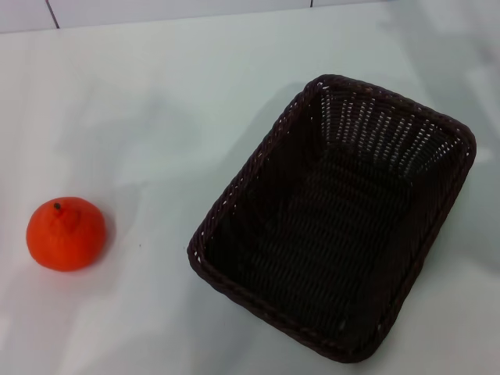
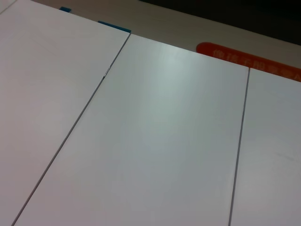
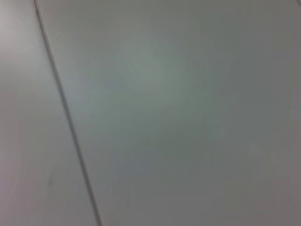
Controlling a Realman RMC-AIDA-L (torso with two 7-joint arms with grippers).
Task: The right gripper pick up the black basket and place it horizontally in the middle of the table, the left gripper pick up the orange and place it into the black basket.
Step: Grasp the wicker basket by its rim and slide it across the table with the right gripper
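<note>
- Head view: the desk (image 1: 156, 117) is a glossy white surface carrying two items.
- Head view: the black basket (image 1: 332, 219) sits on the robot's right half of the desk, skewed, with its long side running diagonally from the near centre toward the far right. It stands upright on its base, mouth up, with nothing visible inside.
- Head view: the orange (image 1: 66, 233) rests on the desk at the robot's left, near the left edge of the view, well apart from the basket. Its necked top and dark stem dot face upward.
- Head view: neither arm nor end effector appears, so whether the left end effector or the right end effector is open or closed cannot be told.
- Left wrist view: pale flat panels (image 2: 155, 141) divided by thin dark seams; a red strip with lettering (image 2: 249, 59) lies along one far edge, its characters unreadable; two small blue marks (image 2: 114, 24) sit at the same edge. Basket, orange and the arm's own fingers do not show.
- Right wrist view: a plain grey-white surface (image 3: 188, 117) crossed by one dark seam (image 3: 66, 113). No task item or fingers visible.
</note>
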